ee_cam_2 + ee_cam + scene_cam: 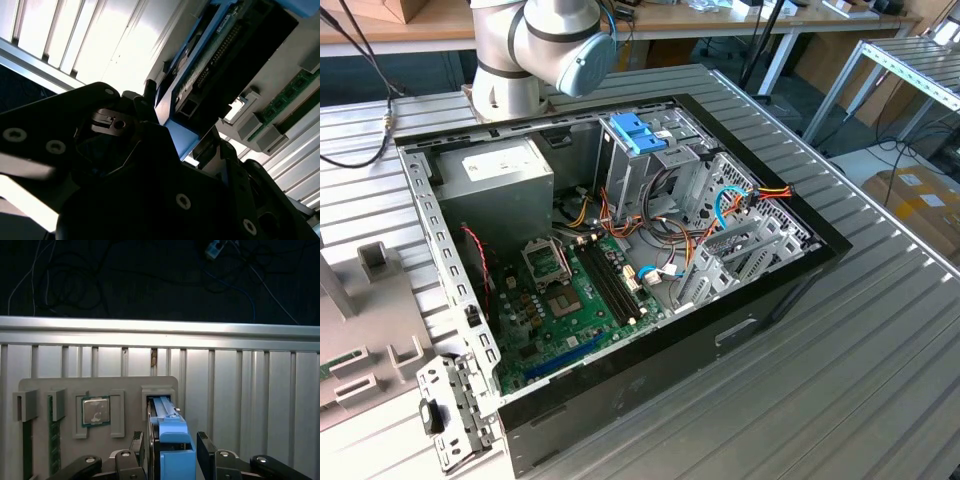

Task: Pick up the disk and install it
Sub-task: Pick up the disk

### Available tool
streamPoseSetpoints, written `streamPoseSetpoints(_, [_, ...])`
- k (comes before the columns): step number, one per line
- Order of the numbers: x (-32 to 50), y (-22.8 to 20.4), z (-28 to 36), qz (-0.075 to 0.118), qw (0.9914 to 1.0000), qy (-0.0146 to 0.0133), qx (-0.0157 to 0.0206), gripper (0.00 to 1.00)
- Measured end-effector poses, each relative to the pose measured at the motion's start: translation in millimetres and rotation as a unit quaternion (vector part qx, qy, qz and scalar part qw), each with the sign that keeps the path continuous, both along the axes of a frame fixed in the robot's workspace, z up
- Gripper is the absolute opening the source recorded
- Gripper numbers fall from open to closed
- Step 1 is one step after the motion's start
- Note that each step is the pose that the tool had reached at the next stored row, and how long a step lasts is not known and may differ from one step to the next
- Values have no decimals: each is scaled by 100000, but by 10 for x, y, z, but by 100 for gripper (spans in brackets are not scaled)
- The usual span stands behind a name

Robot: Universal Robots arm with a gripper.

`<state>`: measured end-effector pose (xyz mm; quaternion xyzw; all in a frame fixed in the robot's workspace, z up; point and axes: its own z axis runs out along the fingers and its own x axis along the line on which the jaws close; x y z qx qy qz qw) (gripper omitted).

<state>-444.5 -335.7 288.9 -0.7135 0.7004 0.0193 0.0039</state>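
The disk [172, 437] stands on edge in a slot of the grey tray [45, 386], jaws flanking its faces; I cannot tell if they clamp. I judge it dense, rigid, shock-sensitive, best held by those faces

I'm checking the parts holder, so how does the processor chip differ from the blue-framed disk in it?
The processor chip lies flat in its recess, face showing; the disk stands on edge in its slot. The chip is silvery and square; the disk wears a blue frame. The end effector is at the disk, not at the chip. Both sit in the grey holder.
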Motion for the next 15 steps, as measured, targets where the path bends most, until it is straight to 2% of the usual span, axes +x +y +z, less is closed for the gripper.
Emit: streamPoseSetpoints(15, [0, 0, -7, -2, 100000, 5, 6, 53])
